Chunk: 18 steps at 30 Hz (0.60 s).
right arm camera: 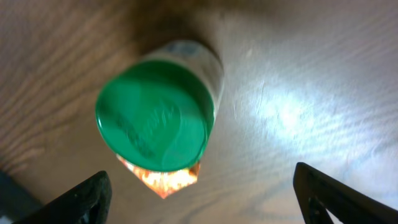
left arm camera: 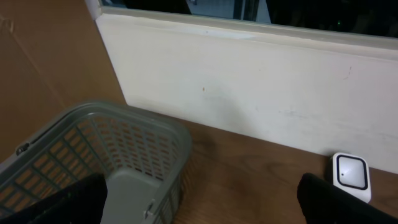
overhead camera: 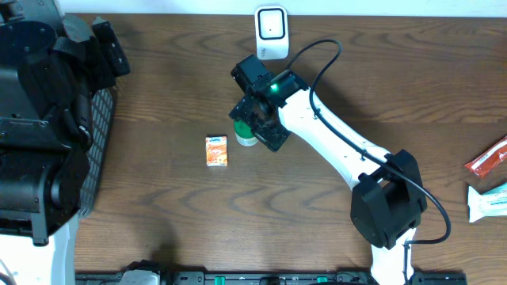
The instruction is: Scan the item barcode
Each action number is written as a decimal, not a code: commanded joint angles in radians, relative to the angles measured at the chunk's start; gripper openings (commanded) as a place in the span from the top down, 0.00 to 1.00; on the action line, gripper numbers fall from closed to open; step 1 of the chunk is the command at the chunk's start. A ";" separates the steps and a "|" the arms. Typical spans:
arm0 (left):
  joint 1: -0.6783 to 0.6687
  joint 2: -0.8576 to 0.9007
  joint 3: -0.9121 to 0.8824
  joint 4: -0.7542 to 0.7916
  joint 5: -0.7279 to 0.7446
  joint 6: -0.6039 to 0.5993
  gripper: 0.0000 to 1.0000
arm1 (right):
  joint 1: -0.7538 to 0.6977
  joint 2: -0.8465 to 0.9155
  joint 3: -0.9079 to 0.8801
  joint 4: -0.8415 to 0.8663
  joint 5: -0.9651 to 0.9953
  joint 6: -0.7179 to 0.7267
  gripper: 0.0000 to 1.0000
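Note:
A small white container with a green lid [overhead camera: 245,136] stands upright mid-table, and my right gripper [overhead camera: 258,120] hovers directly over it. In the right wrist view the green lid [right arm camera: 152,121] is left of the centre, apart from both dark fingertips [right arm camera: 81,199]. My right gripper [right arm camera: 205,199] is open and holds nothing. An orange box [overhead camera: 216,150] lies flat just left of the container; in the right wrist view only its corner [right arm camera: 165,180] pokes out from under the lid. The white scanner [overhead camera: 271,32] stands at the back edge. My left gripper [left arm camera: 199,208] is open and empty, up beside the basket.
A grey mesh basket [left arm camera: 93,149] sits at the table's left edge [overhead camera: 99,150] under the left arm. The scanner [left arm camera: 351,175] stands against the white back wall. A red packet [overhead camera: 487,158] and a white-teal packet [overhead camera: 487,202] lie at the far right.

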 commanded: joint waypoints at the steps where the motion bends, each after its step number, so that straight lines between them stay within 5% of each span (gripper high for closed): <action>1: 0.004 -0.004 -0.003 -0.001 -0.003 -0.008 0.02 | -0.018 0.002 0.018 0.018 0.113 -0.070 0.12; 5: 0.004 -0.004 -0.003 -0.001 -0.003 -0.009 0.02 | -0.030 0.002 0.018 0.055 0.113 -0.104 0.18; 18: 0.004 -0.004 -0.003 -0.001 -0.003 -0.009 0.02 | -0.036 0.002 0.018 0.014 0.330 -0.100 0.76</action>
